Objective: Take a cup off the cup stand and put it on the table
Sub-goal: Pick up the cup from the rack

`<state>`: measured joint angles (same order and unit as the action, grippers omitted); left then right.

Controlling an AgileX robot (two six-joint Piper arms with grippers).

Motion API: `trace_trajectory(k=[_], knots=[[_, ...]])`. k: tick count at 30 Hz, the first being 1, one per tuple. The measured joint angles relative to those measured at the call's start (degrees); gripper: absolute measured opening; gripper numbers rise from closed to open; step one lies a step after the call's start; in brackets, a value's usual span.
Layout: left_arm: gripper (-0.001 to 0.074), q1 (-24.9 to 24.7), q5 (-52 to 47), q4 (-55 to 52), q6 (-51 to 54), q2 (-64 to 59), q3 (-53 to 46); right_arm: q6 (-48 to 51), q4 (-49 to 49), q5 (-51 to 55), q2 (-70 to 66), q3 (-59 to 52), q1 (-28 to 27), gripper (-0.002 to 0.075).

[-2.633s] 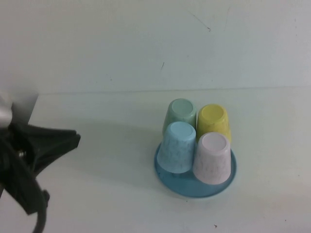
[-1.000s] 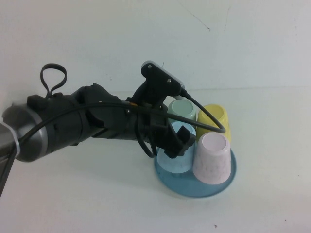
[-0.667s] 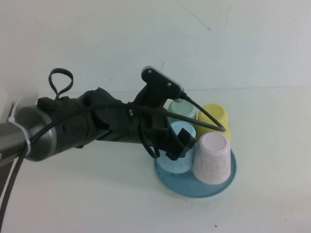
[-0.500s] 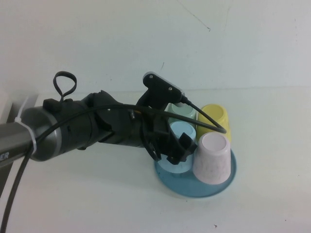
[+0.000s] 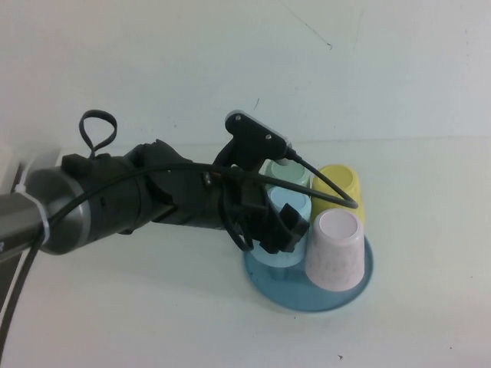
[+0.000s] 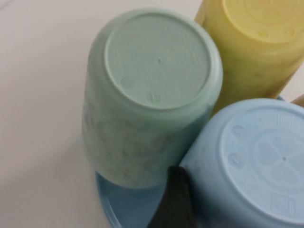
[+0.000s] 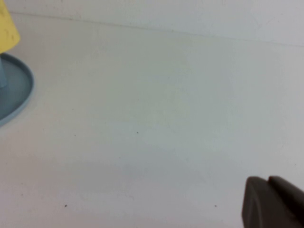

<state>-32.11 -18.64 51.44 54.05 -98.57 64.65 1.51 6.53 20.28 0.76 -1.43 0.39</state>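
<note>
The light blue cup [image 5: 290, 205] stands upside down at the front left of the cup stand, whose blue dish base [image 5: 337, 295] rests on the white table [image 5: 430, 199]. My left gripper [image 5: 282, 230] is shut on this cup, with its fingers on either side of the cup's wall. In the left wrist view one dark finger [image 6: 175, 199] presses against the cup [image 6: 256, 161]. The pegs are mostly hidden under the cups. My right gripper [image 7: 273, 202] is shut and empty, low over bare table to the right of the stand's base [image 7: 12, 90].
A pale green cup [image 5: 285, 172], a yellow cup [image 5: 337, 188] and a pink cup [image 5: 335, 249] sit upside down on the same stand, crowded close around the blue one. A white wall rises behind the table.
My left arm came in from the left and its fingers closed around the light blue cup. The cup's lower rim now sits slightly higher over the dish.
</note>
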Motion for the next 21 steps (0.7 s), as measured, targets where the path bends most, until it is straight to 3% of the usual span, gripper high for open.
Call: trace_trajectory(k=[11, 21], knots=[[0.0545, 0.00, -0.83, 0.00, 3.30, 16.28, 3.59, 0.00, 0.00, 0.00, 0.00, 0.00, 0.00, -0.0003], [0.0545, 0.00, -12.66, 1.68, -0.87, 26.65, 3.68, 0.00, 0.00, 0.00, 0.00, 0.00, 0.00, -0.0003]])
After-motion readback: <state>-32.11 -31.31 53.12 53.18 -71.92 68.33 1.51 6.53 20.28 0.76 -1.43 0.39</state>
